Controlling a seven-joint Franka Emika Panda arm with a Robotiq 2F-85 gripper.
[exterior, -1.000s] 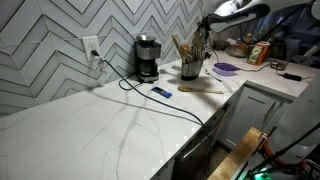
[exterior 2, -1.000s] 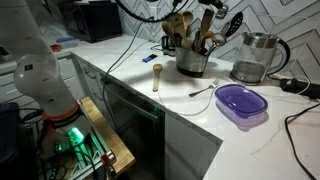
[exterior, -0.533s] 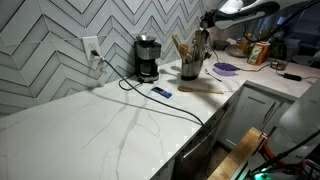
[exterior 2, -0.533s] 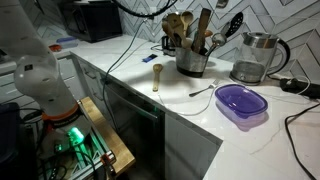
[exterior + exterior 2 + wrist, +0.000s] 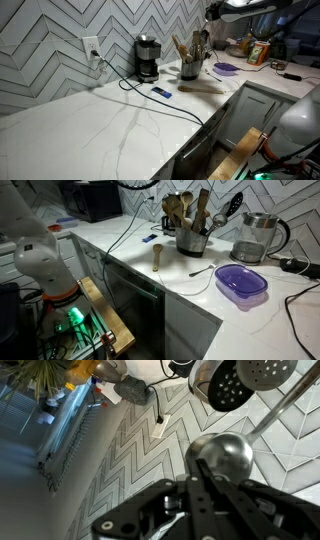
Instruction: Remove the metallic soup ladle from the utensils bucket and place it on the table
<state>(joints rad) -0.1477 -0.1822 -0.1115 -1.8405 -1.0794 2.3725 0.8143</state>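
The utensils bucket (image 5: 190, 70) (image 5: 192, 243) stands on the white marble table (image 5: 110, 120) (image 5: 175, 275) with wooden spoons and dark utensils sticking out. My gripper (image 5: 212, 14) is high above the bucket, at the top edge of an exterior view; it is out of frame in the other. In the wrist view the gripper (image 5: 205, 485) is shut on the rim of the metallic soup ladle, whose shiny round bowl (image 5: 222, 455) sits just past the fingertips. Other utensil heads (image 5: 230, 385) show beyond it.
A black coffee maker (image 5: 147, 58) stands next to the bucket, its cable trailing over the counter. A glass kettle (image 5: 252, 238), a purple bowl (image 5: 241, 282), a fork (image 5: 202, 270) and a small wooden piece (image 5: 157, 257) lie around the bucket. A blue object (image 5: 161, 92) lies nearby.
My gripper has risen above the bucket, going out of the top of one exterior view. The bucket and the other utensils have stayed put.
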